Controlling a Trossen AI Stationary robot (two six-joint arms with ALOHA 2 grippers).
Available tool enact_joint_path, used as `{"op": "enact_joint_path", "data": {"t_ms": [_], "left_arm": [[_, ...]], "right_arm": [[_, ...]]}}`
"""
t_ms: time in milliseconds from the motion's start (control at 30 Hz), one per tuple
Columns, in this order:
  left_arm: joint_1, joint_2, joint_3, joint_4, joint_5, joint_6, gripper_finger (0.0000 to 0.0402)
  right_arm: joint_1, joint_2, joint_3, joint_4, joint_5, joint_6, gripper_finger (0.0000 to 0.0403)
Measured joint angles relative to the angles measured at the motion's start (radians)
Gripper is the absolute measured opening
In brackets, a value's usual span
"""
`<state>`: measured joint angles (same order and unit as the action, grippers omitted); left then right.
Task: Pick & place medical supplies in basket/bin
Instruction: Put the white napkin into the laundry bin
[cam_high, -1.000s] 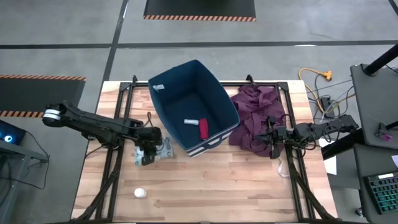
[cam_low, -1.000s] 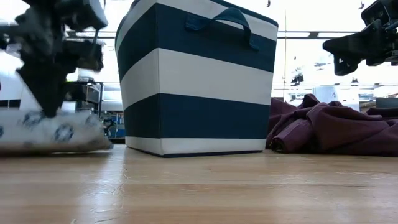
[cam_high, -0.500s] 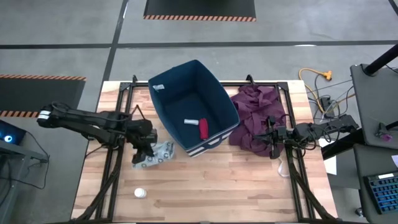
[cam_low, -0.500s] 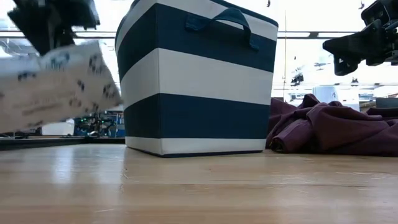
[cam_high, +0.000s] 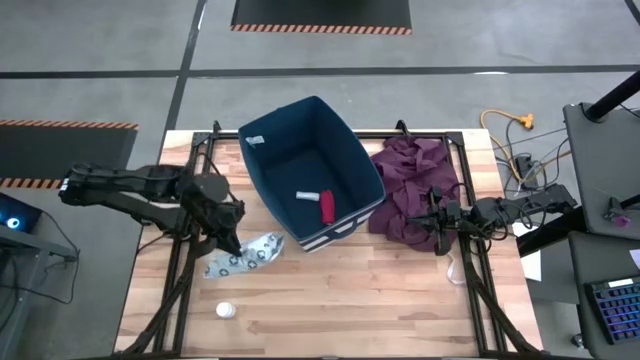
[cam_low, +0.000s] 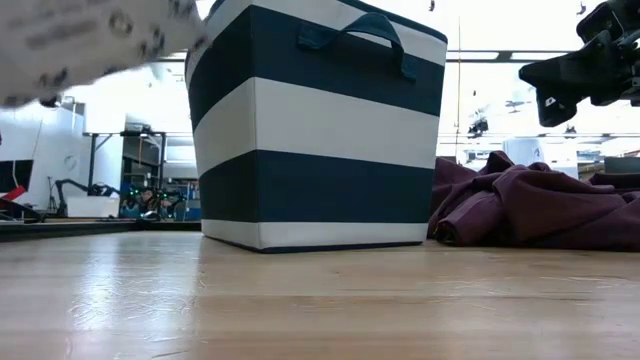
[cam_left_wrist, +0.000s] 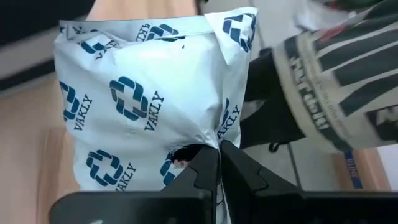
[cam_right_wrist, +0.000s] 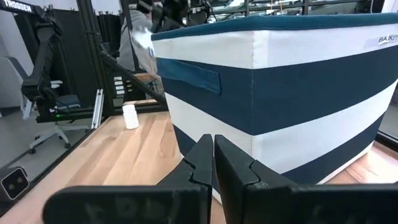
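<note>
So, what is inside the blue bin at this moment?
In the high view the bin holds a red roll and a small white cylinder on its floor. Its near wall hides part of the floor.

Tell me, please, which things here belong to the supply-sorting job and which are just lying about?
Job: patterned packet, pinched in the left gripper and lifted off the table; red roll and white cylinder, inside the striped bin; white round container, on the table.

Lying about: maroon cloth, with the right gripper over it; yellow cable.
</note>
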<state>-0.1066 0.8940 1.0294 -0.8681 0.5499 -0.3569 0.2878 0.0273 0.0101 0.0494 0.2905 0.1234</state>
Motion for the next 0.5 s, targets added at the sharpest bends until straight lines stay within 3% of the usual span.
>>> {"op": "enact_joint_path", "data": {"t_ms": [500], "left_arm": [[-0.001, -0.003, 0.227, 0.036, 0.032, 0.034, 0.0]], "right_arm": [[0.0, 0.0, 0.0, 0.0, 0.0, 0.0, 0.0008]]}}
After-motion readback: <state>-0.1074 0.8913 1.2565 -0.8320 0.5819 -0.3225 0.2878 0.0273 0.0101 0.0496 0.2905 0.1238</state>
